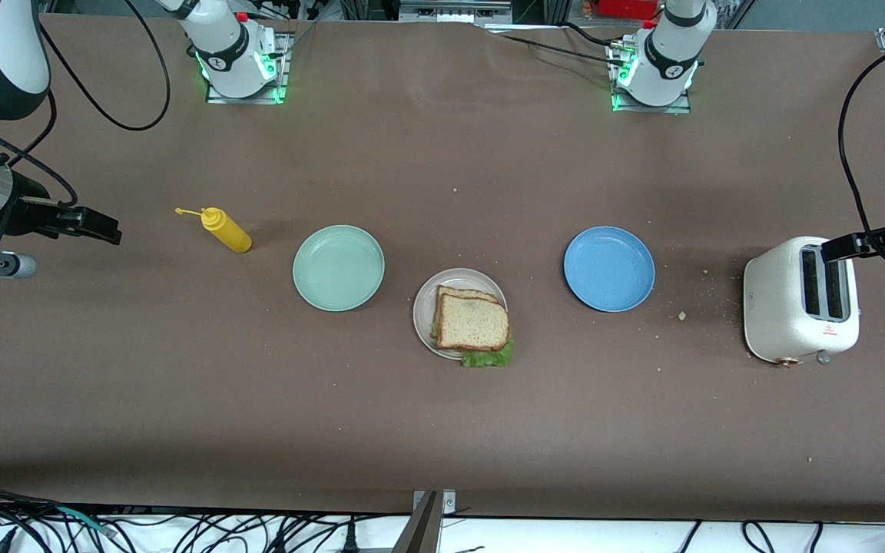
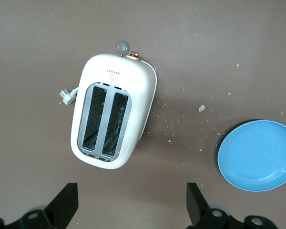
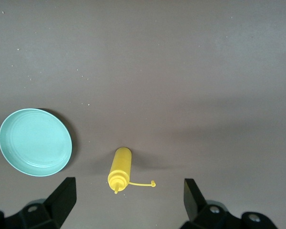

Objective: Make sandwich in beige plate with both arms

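The sandwich (image 1: 472, 322) lies on the beige plate (image 1: 422, 307) at mid-table: two speckled brown slices stacked, with green lettuce (image 1: 488, 357) sticking out over the rim on the side nearer the camera. My right gripper (image 1: 93, 224) is open and empty, up in the air at the right arm's end of the table, beside the yellow bottle (image 1: 227, 230). Its wrist view shows its own open gripper (image 3: 128, 202). My left gripper (image 1: 842, 246) is open and empty over the toaster (image 1: 800, 309); in its wrist view (image 2: 131, 205) the jaws stand wide apart.
A mint green plate (image 1: 339, 267) and a blue plate (image 1: 609, 268) flank the beige plate, both empty. The yellow squeeze bottle (image 3: 120, 169) stands upright, cap off on its strap. The white toaster (image 2: 112, 117) has empty slots. Crumbs (image 1: 682, 315) lie between toaster and blue plate.
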Robot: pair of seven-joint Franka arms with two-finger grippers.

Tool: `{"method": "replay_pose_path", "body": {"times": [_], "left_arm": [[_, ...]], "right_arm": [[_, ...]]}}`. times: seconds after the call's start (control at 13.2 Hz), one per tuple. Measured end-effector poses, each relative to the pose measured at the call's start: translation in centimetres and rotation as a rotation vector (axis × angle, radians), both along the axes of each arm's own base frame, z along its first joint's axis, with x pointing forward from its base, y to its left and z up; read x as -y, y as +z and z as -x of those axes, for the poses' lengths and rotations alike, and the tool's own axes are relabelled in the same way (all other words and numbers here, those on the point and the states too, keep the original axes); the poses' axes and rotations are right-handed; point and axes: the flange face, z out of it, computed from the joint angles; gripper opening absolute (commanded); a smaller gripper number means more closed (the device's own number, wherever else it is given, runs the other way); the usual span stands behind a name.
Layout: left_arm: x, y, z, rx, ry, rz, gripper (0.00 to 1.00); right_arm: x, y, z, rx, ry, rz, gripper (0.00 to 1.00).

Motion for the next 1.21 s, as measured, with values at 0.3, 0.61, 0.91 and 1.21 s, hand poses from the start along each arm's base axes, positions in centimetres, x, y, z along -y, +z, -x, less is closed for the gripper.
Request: {"method": "replay_pose_path", "body": {"times": [0.3,0.61,0.91,1.21], "left_arm": [[0.1,1.0,0.2,0.015,-0.001,-0.001,1.0],[1.2,2.6,1.0,0.011,-0.013,0.002,1.0],[5.3,6.0,2.9,0.029,-0.076,0.001,1.0],[8.6,8.6,5.5,0.015,-0.112,0.04,1.0]], "right_arm": [[0.0,0.0,0.0,0.001,0.0,0.0,1.0],[0.0,0.0,0.0,0.001,0.0,0.0,1.0],[0.0,0.1,0.0,0.001,0.0,0.0,1.0],[0.0,0.1,0.0,0.001,0.0,0.0,1.0]]}}
